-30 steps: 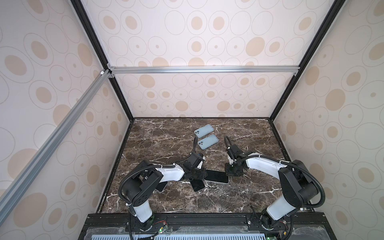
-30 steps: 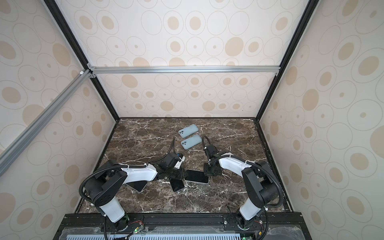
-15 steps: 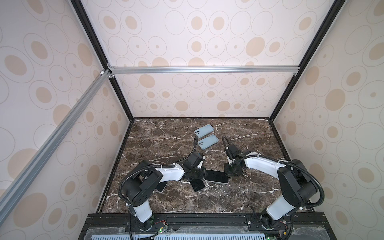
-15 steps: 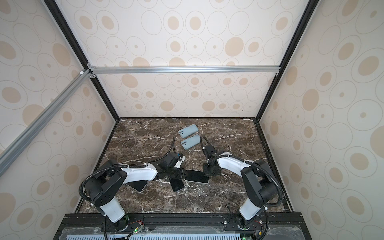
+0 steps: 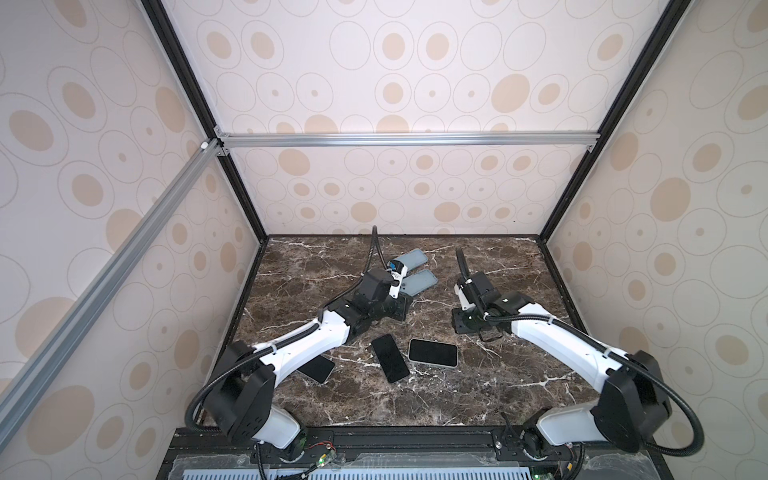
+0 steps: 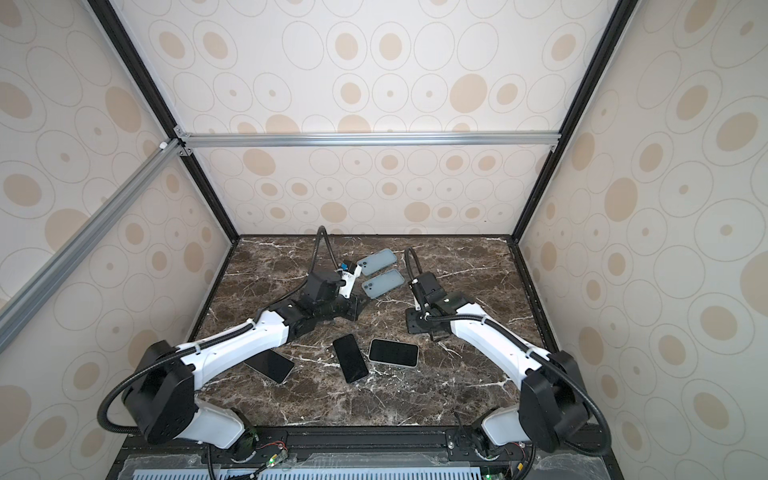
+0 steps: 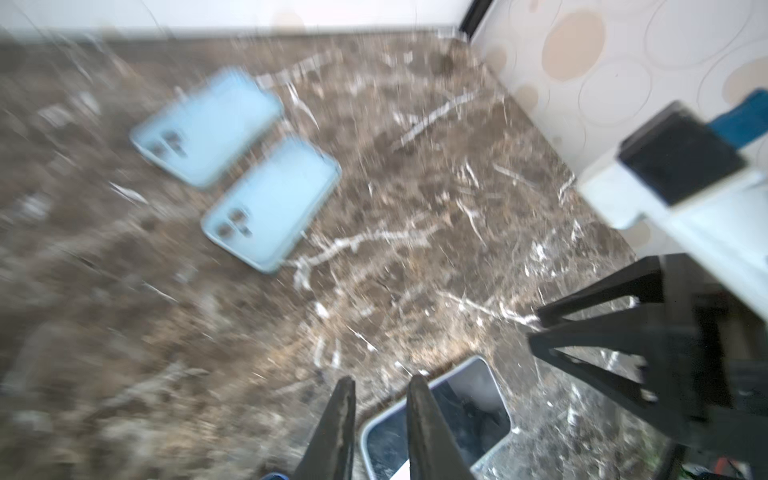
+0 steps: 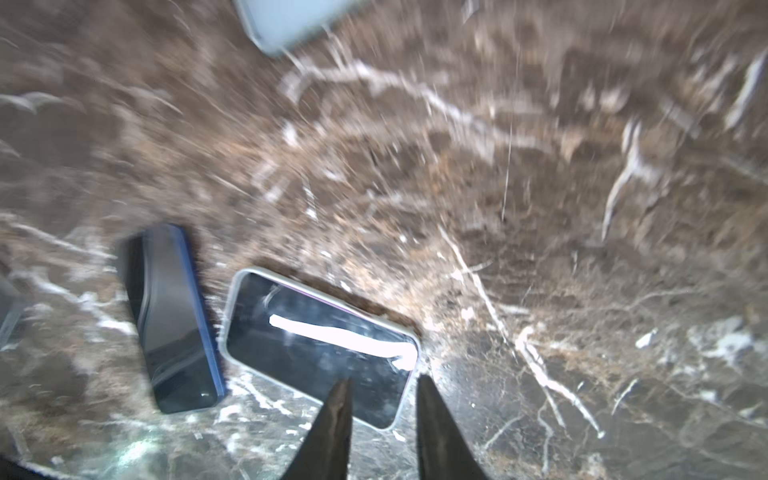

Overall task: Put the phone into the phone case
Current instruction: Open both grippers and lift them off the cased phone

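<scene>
Both pincers hang empty over the tabletop [image 5: 498, 386]. The left pincer [image 7: 382, 380] and the right pincer [image 8: 382, 380] each have their jaws a little apart, with nothing between them. The white-rimmed phone [image 5: 433, 353] lies flat and screen up near the middle, just right of the dark phone [image 5: 389, 358] and clear of both pincers. The nearer pale blue case [image 6: 382, 283] and the farther pale blue case [image 6: 376, 262] lie side by side toward the far edge.

The phone is a thin, glossy slab on polished, white-veined brown marble, so it offers tapered tips little edge. A shallow pinch would probably send it skidding into the dark phone. The cases are matte, round-cornered rectangles with camera cut-outs. If one is not held down, it may slide or leave a corner of the phone unseated. The wrist views are blurred, so the white rim may be the phone's own frame or a clear case.
</scene>
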